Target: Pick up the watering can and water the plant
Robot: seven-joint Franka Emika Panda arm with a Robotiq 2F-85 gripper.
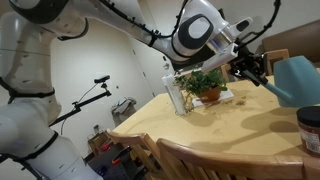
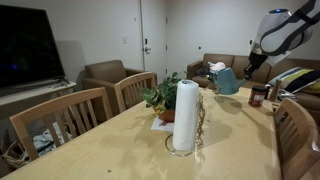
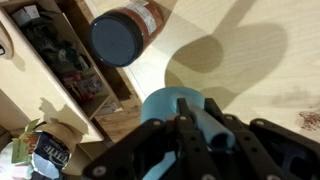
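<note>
The jaws are clamped on the spout of the teal watering can (image 3: pixel 178 105), the black fingers (image 3: pixel 150 150) pinched tight around it in the wrist view. The can hangs in the air above the pale wooden desk (image 3: pixel 255 90), casting a broad shadow on the grain below. A dark jar (image 3: pixel 122 38) stands on the desk just beyond it, near the edge.

In an exterior view, the white arm (image 1: pixel 120 20) reaches across the desk and the raised can sits off to one side of the plant (image 1: pixel 207 82), apart from it, between the plant and the jar. The leafy plant stands in its orange pot on a white tray (image 1: pixel 228 98), with a white paper towel roll upright just beside it.

In an exterior view, a tall roll of paper towel (image 2: pixel 185 115) stands on a wire holder near the plant. Wooden chairs (image 2: pixel 60 115) line the desk. Behind them the room holds a dark television (image 2: pixel 22 45), a brown armchair (image 2: pixel 105 72), a sofa (image 2: pixel 200 62) and a white door (image 2: pixel 152 40).
</note>
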